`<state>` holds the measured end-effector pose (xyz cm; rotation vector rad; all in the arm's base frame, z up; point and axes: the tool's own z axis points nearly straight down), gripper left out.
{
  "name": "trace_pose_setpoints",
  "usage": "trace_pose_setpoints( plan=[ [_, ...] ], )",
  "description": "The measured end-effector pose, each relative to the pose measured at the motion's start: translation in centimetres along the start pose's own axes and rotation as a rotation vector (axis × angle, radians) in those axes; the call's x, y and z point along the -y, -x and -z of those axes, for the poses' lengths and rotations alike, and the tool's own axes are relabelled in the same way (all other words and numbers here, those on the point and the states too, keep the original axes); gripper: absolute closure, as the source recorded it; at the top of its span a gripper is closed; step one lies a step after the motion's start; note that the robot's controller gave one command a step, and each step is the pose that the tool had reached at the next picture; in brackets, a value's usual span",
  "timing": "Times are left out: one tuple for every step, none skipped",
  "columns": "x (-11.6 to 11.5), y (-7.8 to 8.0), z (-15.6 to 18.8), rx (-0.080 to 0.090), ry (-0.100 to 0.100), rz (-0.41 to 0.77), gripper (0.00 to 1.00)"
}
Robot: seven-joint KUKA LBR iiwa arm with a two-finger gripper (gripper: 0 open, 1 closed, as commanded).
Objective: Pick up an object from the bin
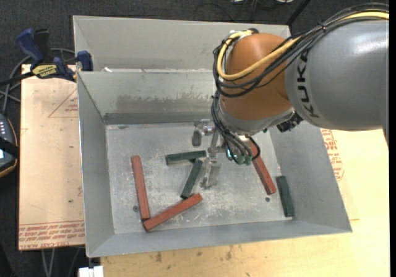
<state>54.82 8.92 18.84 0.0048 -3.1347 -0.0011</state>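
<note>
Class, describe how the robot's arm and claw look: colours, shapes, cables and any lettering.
The arm is a thick, rounded grey tube with black KUKA lettering on its side. Its wrist wears a smooth orange dome-shaped cover. Yellow and black cables loop across that cover. Below it hangs a slim claw of bare silver metal.

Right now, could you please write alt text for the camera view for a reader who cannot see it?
The arm's gripper hangs low over the middle of the grey metal bin, above two dark green flat bars close together. Two red flat bars meet in a corner at lower left; a third red bar and a third green bar lie at right.
</note>
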Motion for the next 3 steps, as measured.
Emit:
trace_pose_setpoints(
  plan=[
    [1.8,3.2,-11.9,0.007,0.001,0.128,0.0],
    [1.7,3.4,-11.5,0.013,0.001,0.128,1.0],
    [-1.7,5.5,5.8,0.02,0.0,0.198,1.0]
  ],
)
